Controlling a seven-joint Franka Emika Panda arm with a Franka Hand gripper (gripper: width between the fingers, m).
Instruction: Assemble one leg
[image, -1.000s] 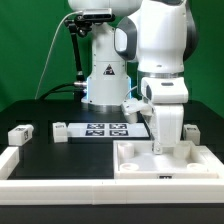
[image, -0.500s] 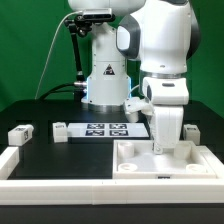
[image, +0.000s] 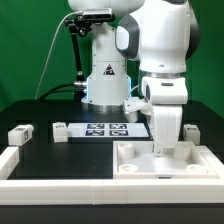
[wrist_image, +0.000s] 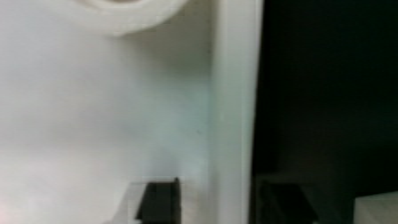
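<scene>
My gripper reaches straight down onto the far right edge of the big white tray-like part. In the wrist view my gripper straddles the tray's raised rim. One dark finger is over the white inside, a small gap from the rim. The other finger lies over the black table outside, against the rim. The jaws are nearly closed. A leg lies at the exterior view's left. A second leg lies beside the marker board. A third leg lies behind my gripper.
The marker board lies flat in the middle, in front of the arm's base. A white U-shaped fence runs along the table's front, left and right. A round boss on the tray shows in the wrist view.
</scene>
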